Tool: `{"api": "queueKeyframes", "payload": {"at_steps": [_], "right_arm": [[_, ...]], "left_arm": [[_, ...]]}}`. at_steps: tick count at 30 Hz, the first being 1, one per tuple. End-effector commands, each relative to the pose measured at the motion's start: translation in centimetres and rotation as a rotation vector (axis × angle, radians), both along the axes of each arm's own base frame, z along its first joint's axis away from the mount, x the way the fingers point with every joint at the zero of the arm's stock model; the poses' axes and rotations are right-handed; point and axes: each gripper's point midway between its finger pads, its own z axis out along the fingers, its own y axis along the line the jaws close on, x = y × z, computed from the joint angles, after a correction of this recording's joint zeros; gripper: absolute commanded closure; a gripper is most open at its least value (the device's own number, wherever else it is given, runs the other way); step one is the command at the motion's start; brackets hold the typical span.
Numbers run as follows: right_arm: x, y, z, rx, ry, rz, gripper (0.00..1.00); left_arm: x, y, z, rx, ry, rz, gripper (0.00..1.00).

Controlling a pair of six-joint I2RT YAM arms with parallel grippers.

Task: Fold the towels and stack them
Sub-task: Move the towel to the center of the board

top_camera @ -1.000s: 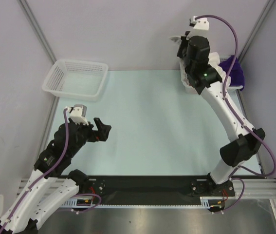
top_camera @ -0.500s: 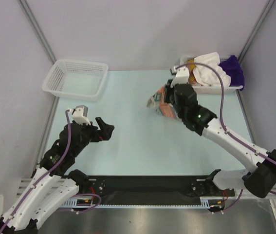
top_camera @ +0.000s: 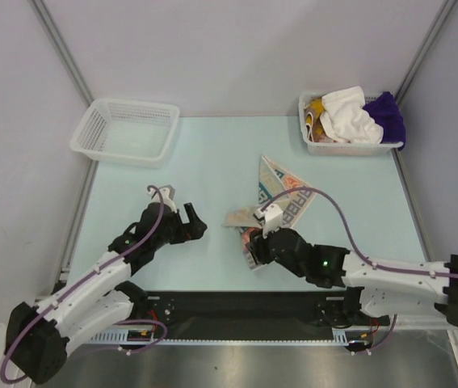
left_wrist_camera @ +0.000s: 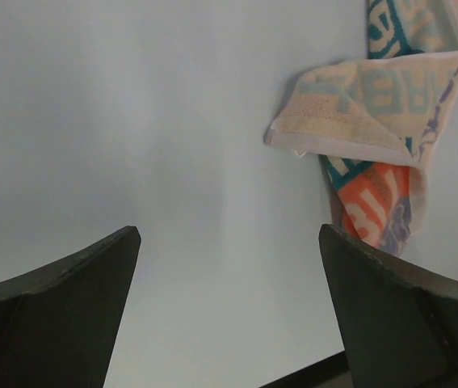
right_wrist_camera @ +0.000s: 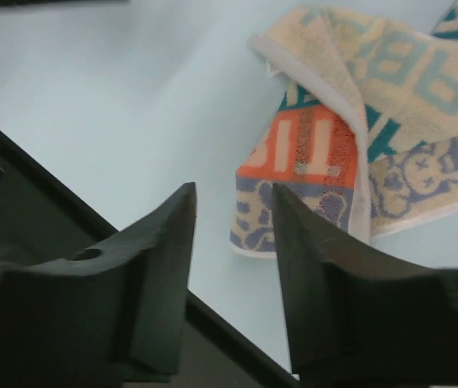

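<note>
An orange-teal-white printed towel (top_camera: 283, 192) lies crumpled on the table in front of centre, one end folded over itself. My right gripper (top_camera: 252, 247) is low over its near end, open, with nothing between the fingers. In the right wrist view the towel (right_wrist_camera: 358, 121) lies just beyond that open gripper (right_wrist_camera: 233, 191). My left gripper (top_camera: 195, 223) stands wide open to the left of the towel, apart from it. In the left wrist view the towel (left_wrist_camera: 378, 105) sits up and to the right of the empty left gripper (left_wrist_camera: 229, 234). More towels, white (top_camera: 348, 118), purple (top_camera: 388, 113) and mustard (top_camera: 316, 106), are heaped in the back right basket.
A white mesh basket (top_camera: 346, 149) at the back right holds the heaped towels. An empty white mesh basket (top_camera: 125, 131) stands at the back left. A black strip (top_camera: 237, 305) runs along the table's near edge, close to the right gripper.
My right arm brought the printed towel from the back right basket to the front middle of the table and opened, letting it go. My left arm moved right, toward the towel.
</note>
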Motion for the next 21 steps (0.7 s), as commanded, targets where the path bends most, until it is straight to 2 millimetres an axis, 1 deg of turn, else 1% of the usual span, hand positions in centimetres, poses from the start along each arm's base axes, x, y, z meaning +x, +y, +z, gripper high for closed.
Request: {"api": "queueKeyframes", "payload": {"at_steps": [1, 2, 3, 4, 5, 6, 7, 8, 9, 10, 11, 12, 13, 14, 15, 16, 17, 18, 19, 20, 21], "right_arm": [[1.5, -2.7, 5.4, 0.152, -0.057, -0.190, 0.50], [2.1, -4.0, 7.1, 0.202, -0.065, -0.254, 0.49], [3.2, -5.9, 6.8, 0.182, -0.065, -0.322, 0.47], [4.0, -7.2, 7.0, 0.187, -0.068, -0.386, 0.44], [4.9, -8.5, 7.3, 0.188, -0.065, -0.449, 0.44], [6.9, -11.5, 6.6, 0.163, -0.040, -0.567, 0.48], [7.7, -12.7, 6.3, 0.156, -0.023, -0.617, 0.50], [8.4, -13.5, 5.6, 0.154, 0.006, -0.640, 0.52], [9.3, -14.3, 5.0, 0.141, 0.020, -0.660, 0.52], [10.8, -16.8, 4.6, 0.140, 0.029, -0.746, 0.53], [11.3, -17.1, 4.0, 0.135, 0.047, -0.746, 0.54], [12.2, -17.9, 3.5, 0.124, 0.048, -0.771, 0.58], [13.3, -19.7, 2.2, 0.099, 0.077, -0.834, 0.59], [13.8, -19.9, 1.5, 0.093, 0.100, -0.831, 0.60], [14.7, -20.2, 0.2, 0.071, 0.118, -0.847, 0.61], [15.3, -20.5, -0.4, 0.063, 0.129, -0.858, 0.61], [15.9, -21.0, -1.0, 0.056, 0.138, -0.875, 0.61], [16.9, -20.9, -1.1, 0.064, 0.125, -0.881, 0.61], [17.5, -20.8, -1.6, 0.055, 0.133, -0.886, 0.61], [18.2, -20.9, -3.3, 0.020, 0.173, -0.900, 0.62], [18.7, -20.8, -4.0, 0.006, 0.183, -0.907, 0.62]], "left_arm": [[2.9, -2.3, 1.7, -0.069, -0.091, 0.008, 0.00], [3.7, -2.8, 2.2, -0.060, -0.102, 0.013, 0.00], [4.3, -3.5, 1.2, -0.032, -0.075, 0.006, 0.01], [4.9, -3.9, 1.2, -0.014, -0.075, -0.003, 0.02], [6.1, -4.9, 2.6, -0.021, -0.104, -0.013, 0.03], [7.0, -5.7, 3.3, -0.024, -0.127, -0.026, 0.04], [8.0, -6.3, 2.2, 0.023, -0.122, -0.057, 0.03], [9.7, -7.7, 4.3, 0.014, -0.168, -0.081, 0.03], [10.5, -8.2, 4.1, 0.069, -0.170, -0.127, 0.03], [11.7, -9.1, 2.6, 0.114, -0.144, -0.160, 0.05], [13.1, -10.5, 4.0, 0.114, -0.164, -0.194, 0.05], [13.9, -11.3, 3.9, 0.121, -0.170, -0.223, 0.05], [14.7, -12.0, 3.8, 0.143, -0.181, -0.259, 0.04], [16.5, -13.4, 3.2, 0.155, -0.176, -0.283, 0.04], [16.8, -14.6, 3.0, 0.155, -0.177, -0.346, 0.04], [17.5, -15.4, 2.6, 0.159, -0.171, -0.367, 0.04], [19.0, -16.5, 2.7, 0.159, -0.181, -0.373, 0.04], [19.6, -16.9, 2.4, 0.167, -0.183, -0.383, 0.03], [20.4, -17.4, 2.5, 0.168, -0.194, -0.383, 0.01], [21.8, -18.4, 4.1, 0.154, -0.235, -0.379, 0.01], [22.4, -18.5, 1.1, 0.195, -0.173, -0.382, 0.00]]}}
